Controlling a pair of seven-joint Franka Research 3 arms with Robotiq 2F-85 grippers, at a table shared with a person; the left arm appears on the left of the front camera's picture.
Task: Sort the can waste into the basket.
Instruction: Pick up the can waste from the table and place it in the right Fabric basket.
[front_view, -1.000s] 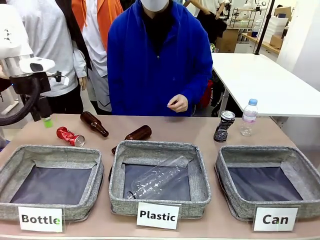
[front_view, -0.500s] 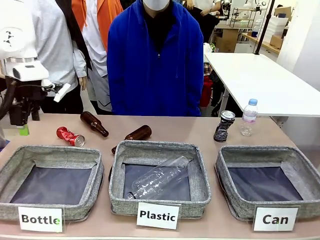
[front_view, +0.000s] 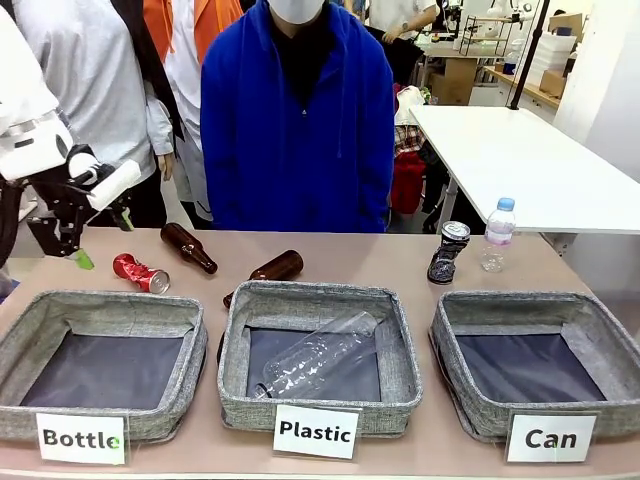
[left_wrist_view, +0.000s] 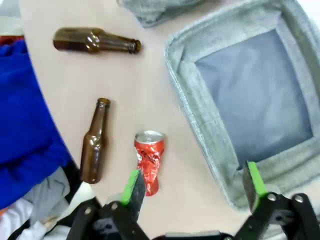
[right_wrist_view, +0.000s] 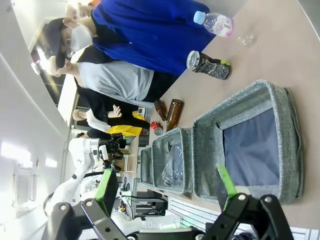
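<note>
**A:** Two cans, both outside the Can basket. Front view: the red can lies on its side at far left, just behind the Bottle basket. The dark can stands upright behind the Can basket, with a clear water bottle just beside it.

**B:** Left gripper?

**A:** The left gripper hangs tilted above the table's left edge. It is near the red can, not touching, with its fingers apart.

**B:** Left wrist view?

**A:** Fingers spread wide, nothing between them. The red can lies below, nearer one green pad, between a brown bottle and the Bottle basket's rim. A second brown bottle lies farther off.

**B:** Right wrist view?

**A:** The right gripper has its fingers wide apart, holding nothing, well apart from the table things. The dark can is upright past the Can basket's far wall, apart from it.
</note>
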